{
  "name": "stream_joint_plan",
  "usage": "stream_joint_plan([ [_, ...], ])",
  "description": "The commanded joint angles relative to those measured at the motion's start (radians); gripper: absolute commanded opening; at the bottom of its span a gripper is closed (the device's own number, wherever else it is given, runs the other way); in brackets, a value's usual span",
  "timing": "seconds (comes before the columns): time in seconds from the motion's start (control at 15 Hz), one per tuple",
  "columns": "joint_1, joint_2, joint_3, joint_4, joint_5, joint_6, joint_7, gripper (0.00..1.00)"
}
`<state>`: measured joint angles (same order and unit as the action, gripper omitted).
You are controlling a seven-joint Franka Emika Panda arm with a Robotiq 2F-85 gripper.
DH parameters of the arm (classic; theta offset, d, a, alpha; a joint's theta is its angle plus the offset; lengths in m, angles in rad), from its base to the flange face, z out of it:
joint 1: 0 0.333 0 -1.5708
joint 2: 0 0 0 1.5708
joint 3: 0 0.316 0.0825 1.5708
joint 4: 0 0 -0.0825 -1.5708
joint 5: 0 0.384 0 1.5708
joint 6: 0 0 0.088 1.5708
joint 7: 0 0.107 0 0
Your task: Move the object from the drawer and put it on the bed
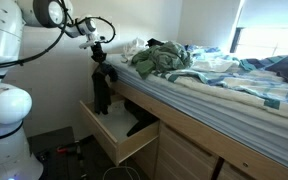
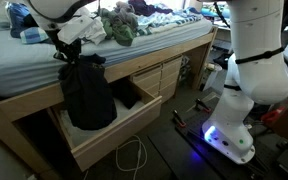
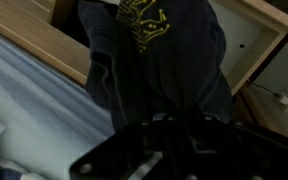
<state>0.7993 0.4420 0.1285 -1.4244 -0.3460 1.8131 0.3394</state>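
A dark garment with a yellow print point(image 3: 149, 45) hangs from my gripper point(image 2: 72, 57). It dangles in front of the bed frame, above the open wooden drawer point(image 2: 109, 128), and shows in both exterior views point(image 1: 102, 88). My gripper point(image 1: 100, 55) is shut on the top of the garment at about mattress height, next to the bed's edge. In the wrist view the fingers are dark and in front of the cloth. The bed point(image 1: 224, 95) has a striped blue and white sheet.
A heap of clothes point(image 1: 159, 58) lies on the bed near my gripper, also seen in an exterior view point(image 2: 119, 22). A dark item point(image 1: 139, 125) remains inside the drawer. Cables point(image 2: 134, 155) lie on the floor by the drawer. The robot base point(image 2: 234, 135) stands beside the bed.
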Motion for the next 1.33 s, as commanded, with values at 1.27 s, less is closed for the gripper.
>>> stream_joint_plan([
  [1.27, 0.141, 0.135, -0.051, 0.768, -0.361, -0.615, -0.175, 0.04],
])
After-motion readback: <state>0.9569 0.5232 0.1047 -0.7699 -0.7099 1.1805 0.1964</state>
